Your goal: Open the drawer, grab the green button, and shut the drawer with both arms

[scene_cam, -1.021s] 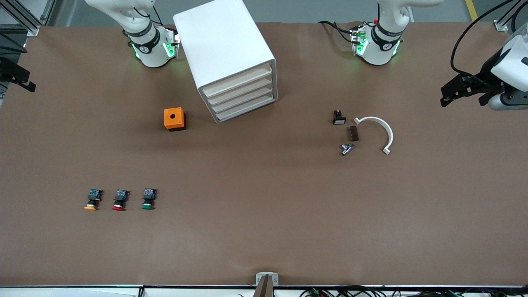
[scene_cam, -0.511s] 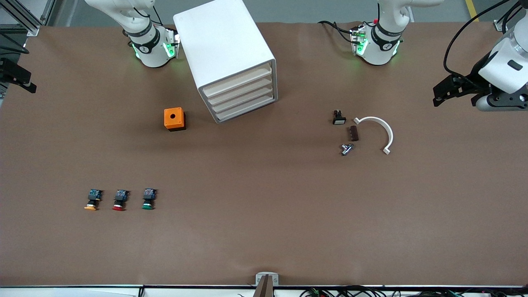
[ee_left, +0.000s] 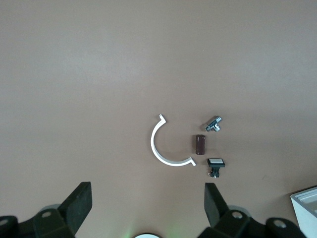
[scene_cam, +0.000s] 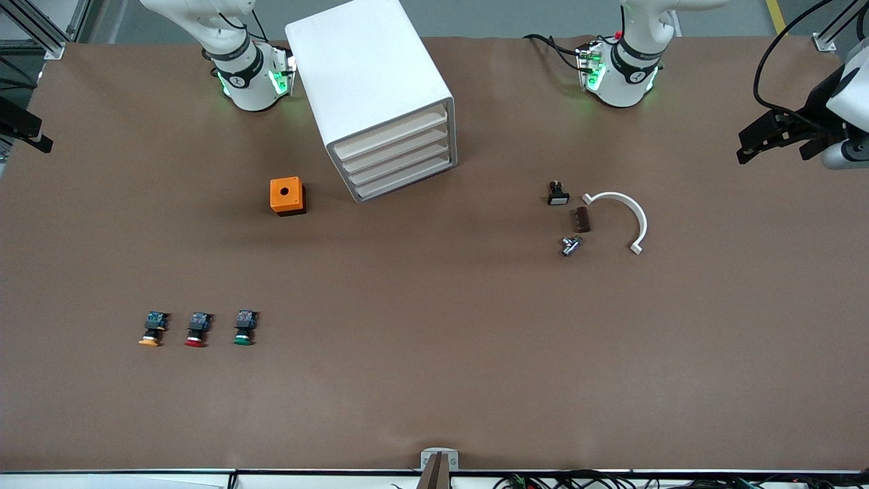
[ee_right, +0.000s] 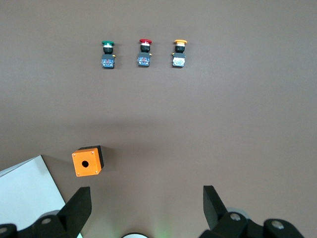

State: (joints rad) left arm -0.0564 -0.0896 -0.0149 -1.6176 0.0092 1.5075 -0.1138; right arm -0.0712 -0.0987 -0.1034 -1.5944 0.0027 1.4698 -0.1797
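Note:
The white cabinet (scene_cam: 370, 81) stands between the two arm bases, and its four cream drawer fronts (scene_cam: 397, 159) are all shut. The green-capped button (scene_cam: 244, 328) lies on the table, the nearest to the cabinet of a row of three. The right wrist view shows it too (ee_right: 107, 53). My left gripper (scene_cam: 753, 142) hangs open and empty over the table's edge at the left arm's end, fingers wide apart in its wrist view (ee_left: 147, 198). My right gripper (scene_cam: 27, 132) hangs over the right arm's end, also open and empty (ee_right: 147, 201).
A red-capped button (scene_cam: 197, 329) and a yellow-capped one (scene_cam: 152, 329) lie beside the green one. An orange box (scene_cam: 287, 195) with a hole sits beside the cabinet. A white arc (scene_cam: 628, 217), a black switch (scene_cam: 557, 193), a brown block (scene_cam: 582, 219) and a metal piece (scene_cam: 570, 245) lie toward the left arm's end.
The left gripper swung a little toward the table's middle, then back out toward its end. The right gripper shifted only slightly. Nothing on the table moved.

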